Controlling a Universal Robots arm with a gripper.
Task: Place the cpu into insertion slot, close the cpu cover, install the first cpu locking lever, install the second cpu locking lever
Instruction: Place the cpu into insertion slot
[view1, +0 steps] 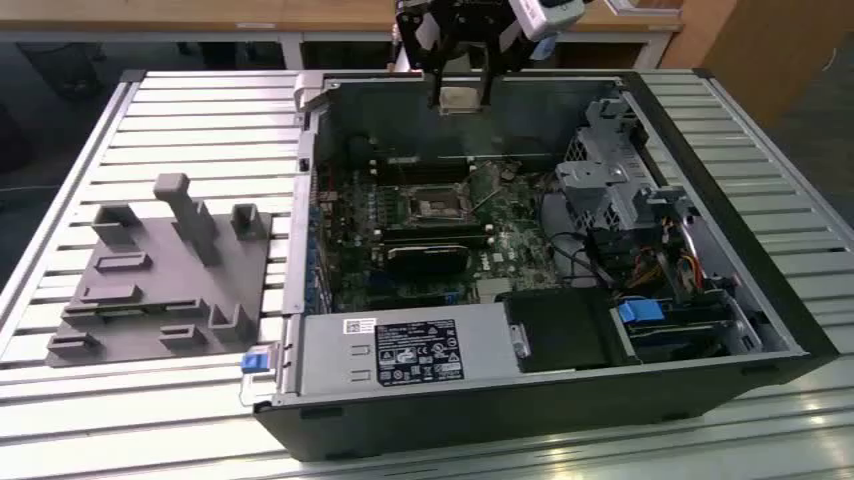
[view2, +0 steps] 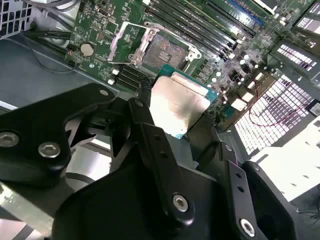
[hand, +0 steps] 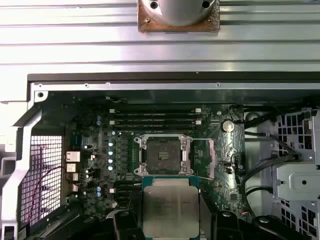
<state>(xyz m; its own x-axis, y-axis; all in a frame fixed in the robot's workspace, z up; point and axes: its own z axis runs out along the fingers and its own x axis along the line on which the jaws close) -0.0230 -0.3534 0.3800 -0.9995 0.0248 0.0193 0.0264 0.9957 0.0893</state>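
First wrist view: my gripper (hand: 172, 222) grasps cpu (hand: 171, 205), apart from insertion slot (hand: 162, 156); I judge tilted seating could damage both.

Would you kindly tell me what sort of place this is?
Probably a robotics lab bench for PC assembly: an open computer case lies on a slatted metal table, a grey fixture beside it, and the pincer holds the cpu.

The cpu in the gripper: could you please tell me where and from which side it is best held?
Grip the cpu by two opposite thin edges, with the fingers closing in from either side. It is a flat square plate, so those edges probably give the only parallel faces, and its broad metal face stays untouched. In the first wrist view the gripper holds it this way, one finger against each side edge.
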